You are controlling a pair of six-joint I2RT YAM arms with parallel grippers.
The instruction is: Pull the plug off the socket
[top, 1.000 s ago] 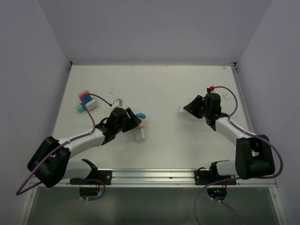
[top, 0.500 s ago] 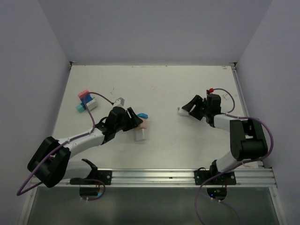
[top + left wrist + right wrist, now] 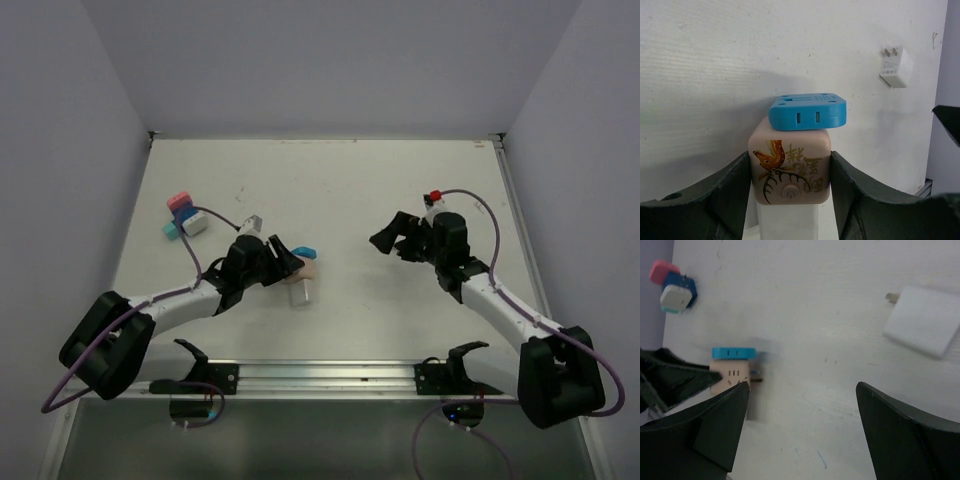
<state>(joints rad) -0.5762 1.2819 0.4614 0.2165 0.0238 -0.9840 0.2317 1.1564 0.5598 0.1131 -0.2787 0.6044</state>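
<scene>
Currently, left jaws clamped on beige socket (image 3: 790, 167), blue plug (image 3: 807, 111) in it; right jaws apart

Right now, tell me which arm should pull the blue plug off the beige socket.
Right. The left gripper is clamped on the beige socket, bracing it. The right gripper is open, empty and faces the blue plug from across the table.
</scene>
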